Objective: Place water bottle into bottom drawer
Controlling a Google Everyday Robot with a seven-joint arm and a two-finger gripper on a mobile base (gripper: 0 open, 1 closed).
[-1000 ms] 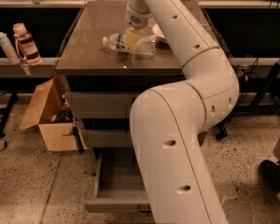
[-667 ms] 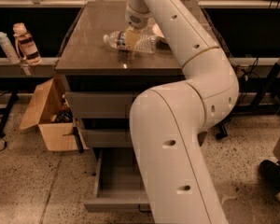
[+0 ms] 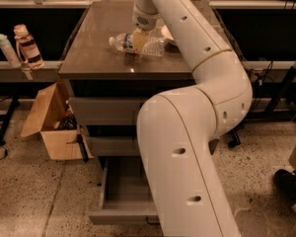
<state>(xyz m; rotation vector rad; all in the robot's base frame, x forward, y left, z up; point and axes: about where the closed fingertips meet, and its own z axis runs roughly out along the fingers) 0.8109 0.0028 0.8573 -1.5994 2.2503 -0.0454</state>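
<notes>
1. The arm [image 3: 197, 132] reaches over the cabinet top [image 3: 93, 58]; the step in hand looks like the grasp.
2. The drawer [image 3: 123, 181] stands open, well below.
3. The bottle [image 3: 155, 47] lies sideways on the top.
4. The gripper [image 3: 138, 42] sits at the bottle's middle, fingers pinching it.
5. Next: lift clear, carry forward, lower into the drawer.
6. The label shows no readable writing.
</notes>
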